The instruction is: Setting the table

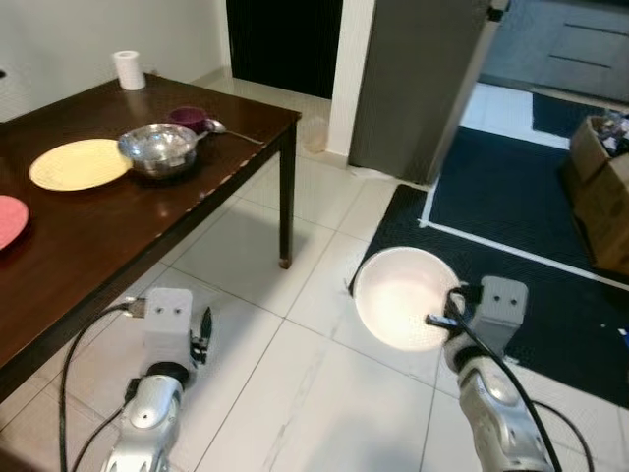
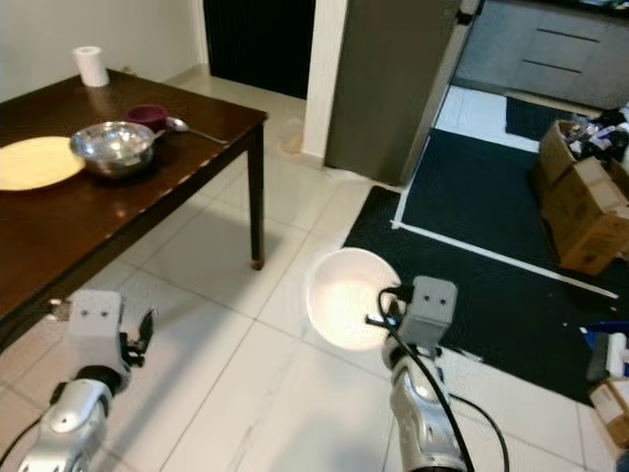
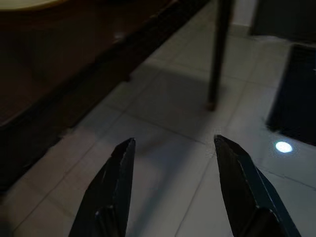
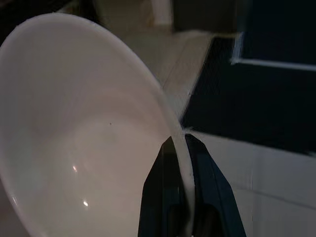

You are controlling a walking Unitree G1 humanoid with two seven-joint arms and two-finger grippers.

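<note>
My right gripper (image 1: 442,320) is shut on the rim of a white bowl (image 1: 403,297), holding it above the tiled floor to the right of the dark wooden table (image 1: 108,231). In the right wrist view the bowl's rim (image 4: 180,148) sits pinched between the two black fingers. On the table lie a yellow plate (image 1: 79,163), a steel bowl (image 1: 157,147), a purple cup (image 1: 187,118) with a spoon (image 1: 231,130) beside it, and a red plate (image 1: 8,221) at the left edge. My left gripper (image 3: 173,148) is open and holds nothing, low beside the table's edge.
A paper roll (image 1: 129,70) stands at the table's far corner. A grey fridge (image 1: 418,84) rises behind, with a dark mat (image 1: 511,197) on the floor and cardboard boxes (image 1: 600,192) at the right. White tiles (image 1: 295,393) lie between my arms.
</note>
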